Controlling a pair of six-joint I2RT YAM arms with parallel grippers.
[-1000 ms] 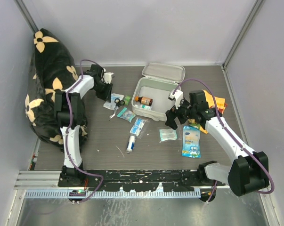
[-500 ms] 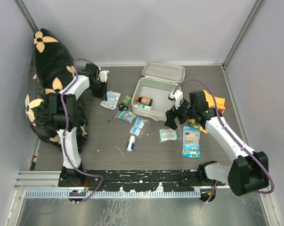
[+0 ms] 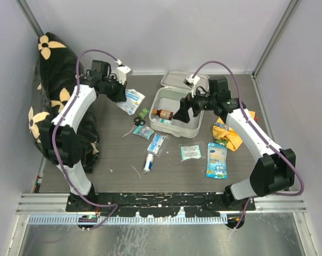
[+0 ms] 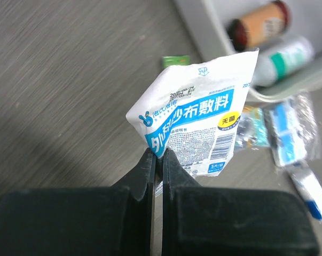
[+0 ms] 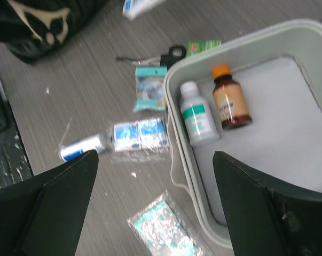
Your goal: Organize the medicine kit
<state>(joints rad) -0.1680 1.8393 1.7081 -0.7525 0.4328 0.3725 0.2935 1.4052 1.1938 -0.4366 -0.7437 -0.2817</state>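
Observation:
The medicine kit (image 3: 154,106) lies open at the table's middle back, with its lid (image 3: 177,80) folded away behind it. Inside lie a brown bottle (image 3: 163,113) with an orange cap and a white bottle (image 3: 162,121) with a green label. My left gripper (image 3: 122,95) is shut on a corner of a white-and-blue dressing packet (image 3: 133,101), which hangs off the table to the left of the kit. In the left wrist view the packet (image 4: 198,122) is pinched at the gripper (image 4: 156,157). My right gripper (image 3: 186,108) hovers open over the kit's near right part. In its wrist view that gripper (image 5: 154,160) holds nothing.
Loose supplies lie in front of the kit: scissors (image 3: 135,124), a green packet (image 3: 143,112), a blue-white packet (image 3: 156,142), a tube (image 3: 148,161) and a teal sachet (image 3: 190,152). At the right are a blue-yellow packet (image 3: 217,160) and an orange-yellow cloth (image 3: 227,133). A black floral pillow (image 3: 54,96) fills the left side.
My left gripper closed on the white-and-blue packet and lifted it up. My right arm swung from beside the teal sachet to above the kit, still open.

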